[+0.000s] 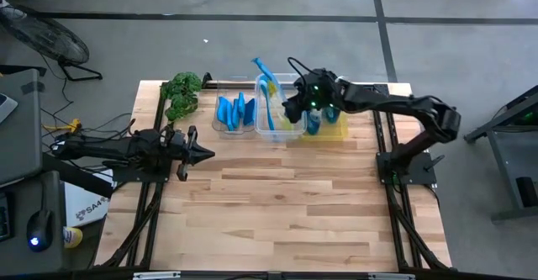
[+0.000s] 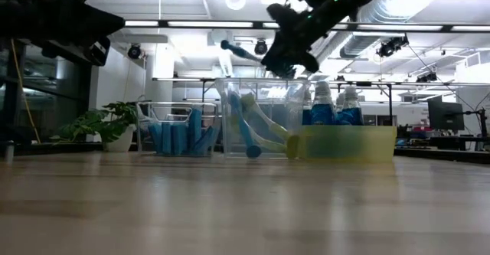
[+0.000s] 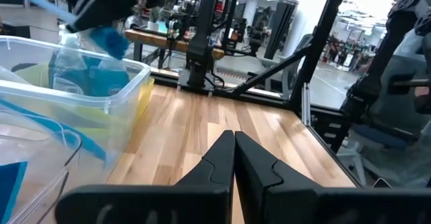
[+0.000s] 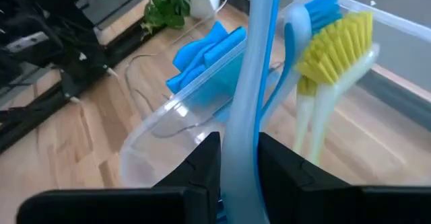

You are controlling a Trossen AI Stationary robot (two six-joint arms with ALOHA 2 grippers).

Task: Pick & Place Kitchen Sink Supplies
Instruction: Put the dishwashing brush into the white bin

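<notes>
My right gripper (image 1: 294, 108) is above the middle clear bin (image 1: 273, 133) at the table's far side. It is shut on a blue long-handled dish brush (image 4: 259, 49). More brushes, yellow-green and blue (image 4: 333, 42), lean inside that bin against its wall. Blue sponges (image 1: 235, 110) stand in the clear bin to its left. Blue-liquid bottles with grey caps (image 2: 333, 106) stand in the yellow bin (image 2: 348, 144) to its right. My left gripper (image 1: 202, 152) is shut and empty, above the table's left part. My right gripper pinches the blue brush's handle (image 4: 241, 126) between its two fingers, which lie across it. The long part of the handle slants up toward the table's far left (image 1: 257, 63). The low view shows the gripper (image 2: 287, 52) above the bin's rim; the brush's lower end, its blue head, shows just below the gripper.
A green leafy plant (image 1: 181, 91) stands at the far left, beside the sponge bin. The three bins stand in a row along the far edge. Bare wood (image 1: 286, 204) spreads over the middle and near part of the table.
</notes>
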